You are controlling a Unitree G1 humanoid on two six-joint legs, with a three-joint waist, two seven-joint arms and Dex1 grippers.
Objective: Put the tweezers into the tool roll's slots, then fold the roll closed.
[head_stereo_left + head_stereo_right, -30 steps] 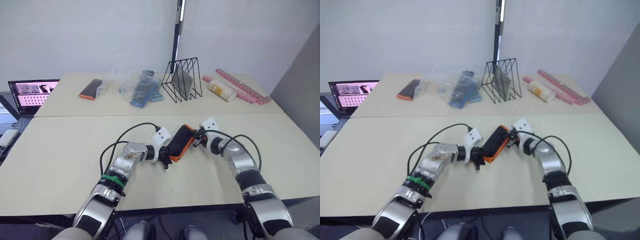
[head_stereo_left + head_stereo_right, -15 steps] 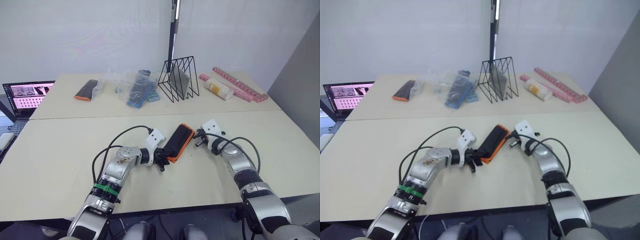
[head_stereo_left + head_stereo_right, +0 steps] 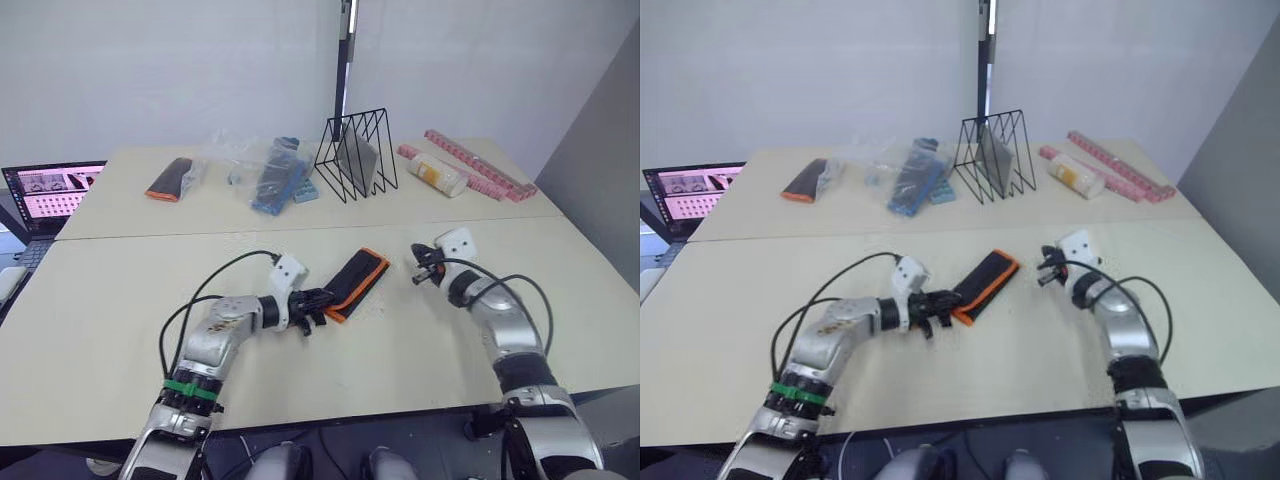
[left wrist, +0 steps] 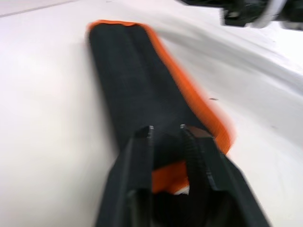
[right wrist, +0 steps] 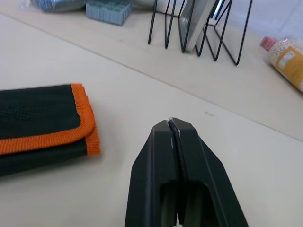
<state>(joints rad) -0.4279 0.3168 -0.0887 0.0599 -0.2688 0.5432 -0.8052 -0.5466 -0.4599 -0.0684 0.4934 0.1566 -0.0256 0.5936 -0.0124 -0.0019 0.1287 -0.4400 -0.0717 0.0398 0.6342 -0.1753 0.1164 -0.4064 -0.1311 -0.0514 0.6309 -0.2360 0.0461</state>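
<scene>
The tool roll (image 3: 357, 283) lies folded closed and flat on the near table, black with orange binding; it also appears in the right wrist view (image 5: 42, 123). My left gripper (image 3: 315, 300) is at its near-left end, and its fingers (image 4: 142, 142) are slightly apart, drawing off that orange-edged end. My right gripper (image 3: 418, 272) hangs to the right of the roll, apart from it, with its fingers (image 5: 187, 156) pressed together on nothing. The tweezers are out of view.
On the far table stand a black wire rack (image 3: 355, 155), clear bags with blue items (image 3: 272, 175), a small black-and-orange pouch (image 3: 170, 178), a bottle (image 3: 436, 176) and pink strips (image 3: 480, 165). A laptop (image 3: 50, 190) sits at the far left.
The roll, lying between both grippers before, still lies flat on the table. My right gripper has drawn away to the right. The left gripper has slid left along the roll's end.
</scene>
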